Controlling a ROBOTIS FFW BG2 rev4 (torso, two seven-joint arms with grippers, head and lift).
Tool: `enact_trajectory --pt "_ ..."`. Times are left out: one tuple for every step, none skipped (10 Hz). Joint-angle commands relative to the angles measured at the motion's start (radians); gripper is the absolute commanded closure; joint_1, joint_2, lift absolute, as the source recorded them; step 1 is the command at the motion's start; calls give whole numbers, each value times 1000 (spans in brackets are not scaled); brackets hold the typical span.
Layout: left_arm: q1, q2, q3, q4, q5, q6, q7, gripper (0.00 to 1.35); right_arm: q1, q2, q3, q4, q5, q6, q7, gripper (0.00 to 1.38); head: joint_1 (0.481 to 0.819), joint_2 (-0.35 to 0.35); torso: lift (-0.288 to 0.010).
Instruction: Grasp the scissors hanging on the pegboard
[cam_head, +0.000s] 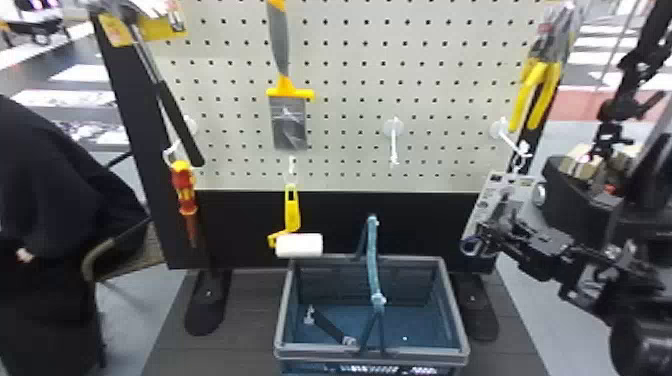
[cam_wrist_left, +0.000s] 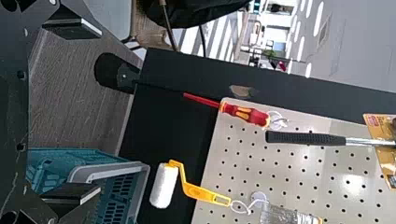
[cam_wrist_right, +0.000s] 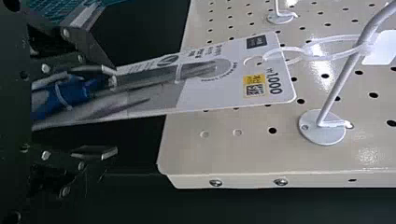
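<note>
Right gripper (cam_head: 477, 242), at the head view's lower right, straddles the scissors (cam_wrist_right: 140, 86) with fingers partly closed, their card tied to a hook (cam_wrist_right: 338, 88) at the lower right corner of the pegboard (cam_head: 400, 65). Likely step: the grasp itself; next, close squarely on the blue handles. One pegboard, one basket (cam_head: 455, 310), one pair of scissors; left gripper (cam_wrist_left: 93, 112) gapes.
</note>
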Motion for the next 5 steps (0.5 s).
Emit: enact_trajectory --pt "1 -1 0 0 1 0 0 144 16 5 -9 -15 -3 0 -6 1296 549 0 -100" --pt "1 -1 0 0 1 0 0 144 20 5 -11 -20 -1 -2 -6 1296 549 0 -100" --pt "1 -1 0 0 1 0 0 142 22 5 -11 -22 -1 -2 -8 1296 549 0 -100" --pt "1 -1 0 0 1 0 0 144 24 6 -13 -22 -3 -2 -8 1296 549 0 -100" --pt "3 -1 0 0 1 0 0 144 24 6 -11 -22 -3 -2 -8 1296 549 0 -100"
